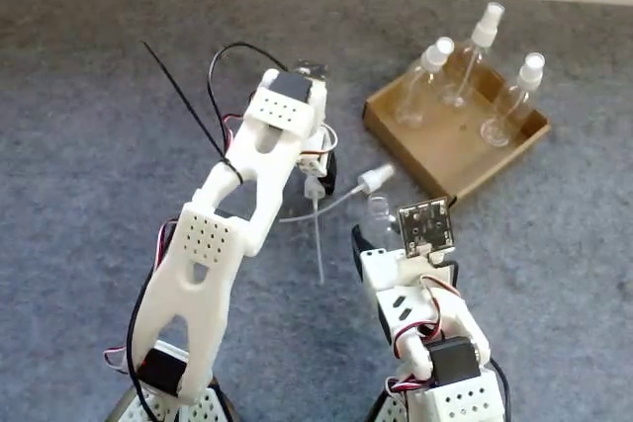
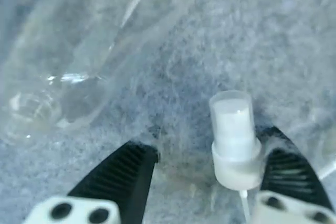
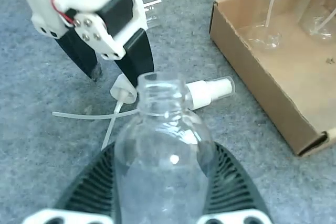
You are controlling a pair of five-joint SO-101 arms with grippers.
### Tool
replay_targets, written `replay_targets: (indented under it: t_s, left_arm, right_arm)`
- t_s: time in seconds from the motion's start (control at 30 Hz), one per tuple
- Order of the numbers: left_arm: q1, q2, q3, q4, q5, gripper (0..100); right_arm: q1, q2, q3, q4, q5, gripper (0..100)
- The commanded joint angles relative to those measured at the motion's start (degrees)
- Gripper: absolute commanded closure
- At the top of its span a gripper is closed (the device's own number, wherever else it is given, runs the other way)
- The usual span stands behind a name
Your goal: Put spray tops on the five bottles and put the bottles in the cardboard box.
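My right gripper is shut on a clear, uncapped bottle, whose open neck points upward. My left gripper is open, low over the carpet, straddling a white spray top that stands close to one finger. A second spray top lies on the carpet between the two grippers, its thin tube trailing away. Three bottles with spray tops stand in the box. Another clear bottle lies just beyond my left gripper.
Grey carpet covers the table. The box's near wall stands close beside the held bottle. The loose dip tubes lie on the carpet between the arms. A black cable runs behind the left arm.
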Motion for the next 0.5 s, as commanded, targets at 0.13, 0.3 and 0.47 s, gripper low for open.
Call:
replay_targets:
  t_s: [0.13,0.3,0.47]
  left_arm:
    - [1.01,0.48,-3.74,0.35,0.26,91]
    - [0.84,0.66,-4.88,0.7,0.26,98]
    - [1.19,0.48,-4.88,0.79,0.26,100]
  right_arm:
    - [-0.22,-0.48,1.1,-1.45,-0.26,98.9]
    - [-0.22,-0.48,1.1,-1.45,-0.26,98.9]
    - [-0.22,-0.48,1.1,-1.45,-0.26,98.9]
